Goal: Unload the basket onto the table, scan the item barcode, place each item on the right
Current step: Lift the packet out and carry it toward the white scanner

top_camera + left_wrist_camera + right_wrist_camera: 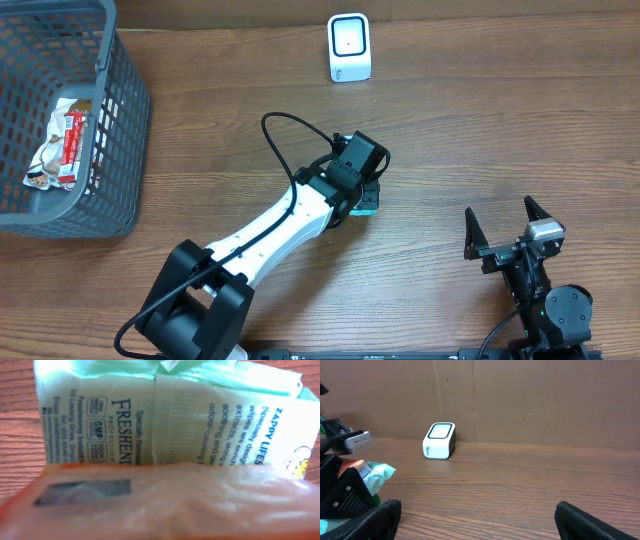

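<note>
Brown wood-grain table (pixel 480 120) carries a white scanner (pixel 349 47) at its far edge and a grey basket (pixel 125 130) at the left with a snack packet (pixel 62 145) inside. Near the middle, the left gripper (pixel 360 185) is closed on an orange packet above a pale green wipes packet (pixel 372 205), which fills its wrist view, printed side up (a blurred orange band crosses the foreground). At the near right the right gripper (pixel 505 225) has its jaws wide apart, holding nothing.

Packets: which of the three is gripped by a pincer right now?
The orange packet, clamped in the left pincer mid-table. Another one, a red-and-white snack packet, lies loose inside the grey basket.
</note>
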Robot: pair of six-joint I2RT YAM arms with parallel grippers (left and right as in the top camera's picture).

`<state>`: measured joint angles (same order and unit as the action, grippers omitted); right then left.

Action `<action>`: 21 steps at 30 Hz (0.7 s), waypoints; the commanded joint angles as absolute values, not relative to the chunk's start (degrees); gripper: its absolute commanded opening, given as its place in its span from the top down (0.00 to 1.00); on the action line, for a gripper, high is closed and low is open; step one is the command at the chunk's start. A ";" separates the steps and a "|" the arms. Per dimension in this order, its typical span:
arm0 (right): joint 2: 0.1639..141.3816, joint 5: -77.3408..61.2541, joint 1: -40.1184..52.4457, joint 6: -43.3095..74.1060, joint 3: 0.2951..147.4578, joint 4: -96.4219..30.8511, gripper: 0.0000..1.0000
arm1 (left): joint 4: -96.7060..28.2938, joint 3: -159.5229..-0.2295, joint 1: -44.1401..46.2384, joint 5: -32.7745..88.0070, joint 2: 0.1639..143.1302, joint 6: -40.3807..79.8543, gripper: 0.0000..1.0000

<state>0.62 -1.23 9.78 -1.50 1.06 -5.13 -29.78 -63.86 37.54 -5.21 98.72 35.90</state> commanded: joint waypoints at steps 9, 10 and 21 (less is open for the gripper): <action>0.16 -0.99 9.63 -1.54 0.47 -4.80 0.00 | -29.56 -63.44 38.06 -4.43 104.05 36.38 0.56; 0.16 -0.99 9.63 -1.54 0.47 -4.80 0.00 | -29.56 -63.44 38.06 -4.43 104.05 36.38 0.48; 0.16 -0.99 9.63 -1.54 0.47 -4.80 0.00 | -29.78 -64.49 38.06 -4.40 104.01 36.14 0.00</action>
<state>0.62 -1.26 9.78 -1.48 1.06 -5.13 -29.08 -64.55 37.54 -4.95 102.52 36.16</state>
